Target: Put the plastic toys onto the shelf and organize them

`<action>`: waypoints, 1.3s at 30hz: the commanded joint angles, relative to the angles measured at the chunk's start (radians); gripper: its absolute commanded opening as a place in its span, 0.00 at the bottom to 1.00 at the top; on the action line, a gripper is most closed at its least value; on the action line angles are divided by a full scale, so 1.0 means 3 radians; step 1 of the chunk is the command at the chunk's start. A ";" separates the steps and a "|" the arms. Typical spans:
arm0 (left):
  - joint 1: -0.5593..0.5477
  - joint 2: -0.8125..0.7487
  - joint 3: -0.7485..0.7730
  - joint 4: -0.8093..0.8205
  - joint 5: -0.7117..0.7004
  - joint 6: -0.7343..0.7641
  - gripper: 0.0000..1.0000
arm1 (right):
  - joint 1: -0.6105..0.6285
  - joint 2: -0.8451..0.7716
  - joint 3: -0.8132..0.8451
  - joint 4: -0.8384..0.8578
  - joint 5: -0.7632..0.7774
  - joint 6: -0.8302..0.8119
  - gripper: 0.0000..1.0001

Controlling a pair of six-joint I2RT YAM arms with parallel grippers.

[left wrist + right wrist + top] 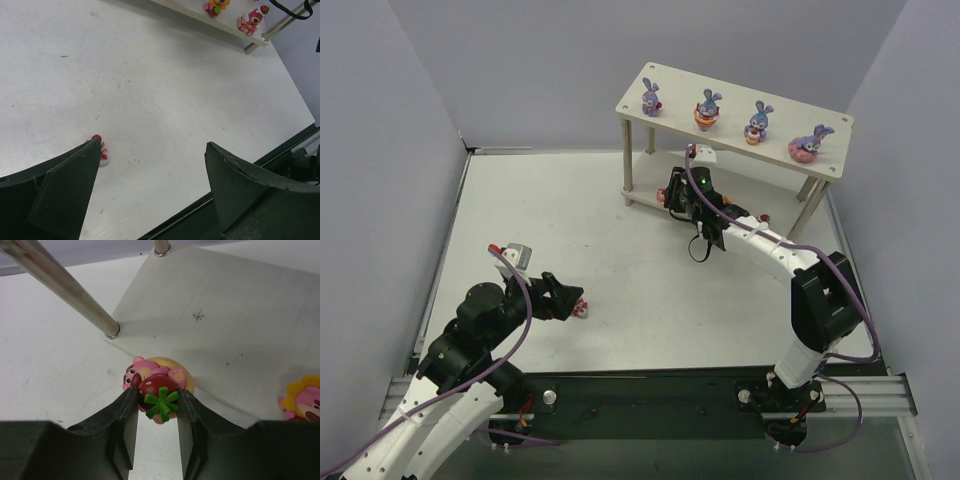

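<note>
**White table [620, 250], grey walls [400, 120]: right gripper [670, 197] clamping a pink bear toy [150, 374] at the shelf [782, 132]**

From overhead, four purple bunny figurines [651, 97] are arranged in a row along the top board [678, 104], three upright and the rightmost lying over a pink base. The right arm is lying stretched toward the left end of the lower board [765, 170]. Its wrist and a black cable [702, 245] are covering that corner, so the held toy is hardly showing. Well apart from the shelf, the left gripper [557, 297] is hanging well above the table, jaws spread wide, with a small pink-and-red toy [580, 308] on the table below.

In the left wrist view, the fingers [65, 190] are standing far apart with bare table between them. The small toy [101, 149] is peeking from behind one fingertip, mostly hidden, its shape unclear. At the top edge a flower-faced toy [215, 6] is being cut off by the frame, and a bear toy [249, 21] is sitting near a round leg [282, 22].

In the right wrist view, the fingers [125, 430] are pressing together on a red strawberry [159, 400] with green leaves at the bear's front. The bear is lying on a round orange base, face turning left, its long axis running crossways to the fingers. It is sitting right at the lower board's edge; whether it is resting on the board or the table cannot be told.
</note>
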 commanded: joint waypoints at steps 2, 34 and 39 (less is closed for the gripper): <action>-0.0015 0.0010 0.0015 0.0085 -0.0007 -0.0044 0.95 | -0.0130 0.0144 0.0147 0.0118 0.0001 -0.0074 0.00; -0.0015 0.0051 0.0031 0.0049 -0.0043 -0.0044 0.95 | -0.0340 0.0461 -0.0058 0.0527 0.0303 0.0401 0.00; -0.0015 0.0051 0.0026 0.0039 -0.0043 -0.0044 0.95 | -0.0406 0.0527 -0.0011 0.0486 0.0237 0.0437 0.04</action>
